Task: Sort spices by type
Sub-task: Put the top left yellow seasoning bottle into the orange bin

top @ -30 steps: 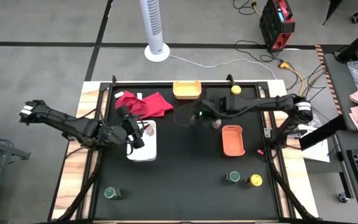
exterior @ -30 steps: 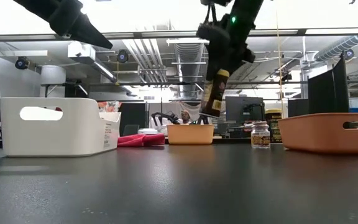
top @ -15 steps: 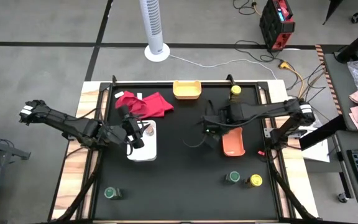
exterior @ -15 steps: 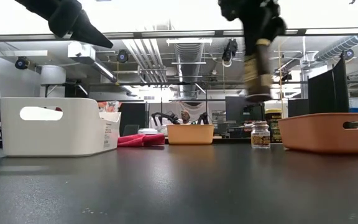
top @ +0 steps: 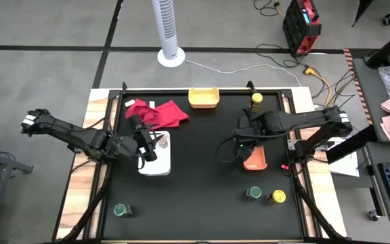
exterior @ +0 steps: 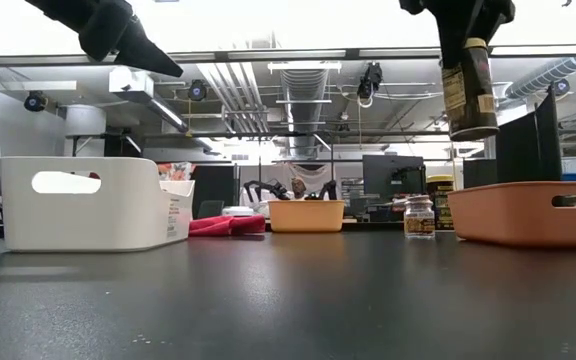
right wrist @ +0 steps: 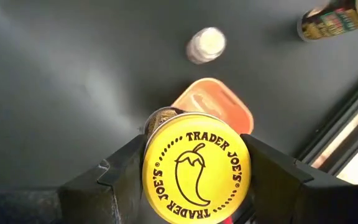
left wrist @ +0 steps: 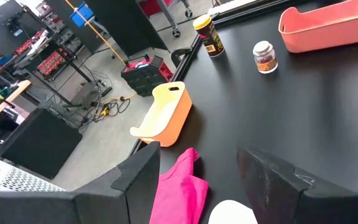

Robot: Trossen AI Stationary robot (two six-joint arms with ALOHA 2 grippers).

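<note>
Black table (top: 202,196), wooden edges at both sides. On it: red cloth (top: 160,112) at far left; yellow tray (top: 204,97) at far middle; white tray (top: 160,163) left of centre; orange tray (top: 254,160) right of centre. Yellow-lidded jar (top: 256,99) at far right. Small pale-lidded jar (left wrist: 265,56) near orange tray. Near edge: green-lidded jar (top: 121,211) left; second green-lidded jar (top: 252,193) just beside another yellow-lidded jar (top: 277,197), right.

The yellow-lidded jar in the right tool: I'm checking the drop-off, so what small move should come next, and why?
Probably lower it straight down. The right tool is shut on the yellow-lidded jar, and the low view shows it hanging high above the orange tray. The right wrist view shows the tray directly below, so releasing now would drop it from height.
</note>
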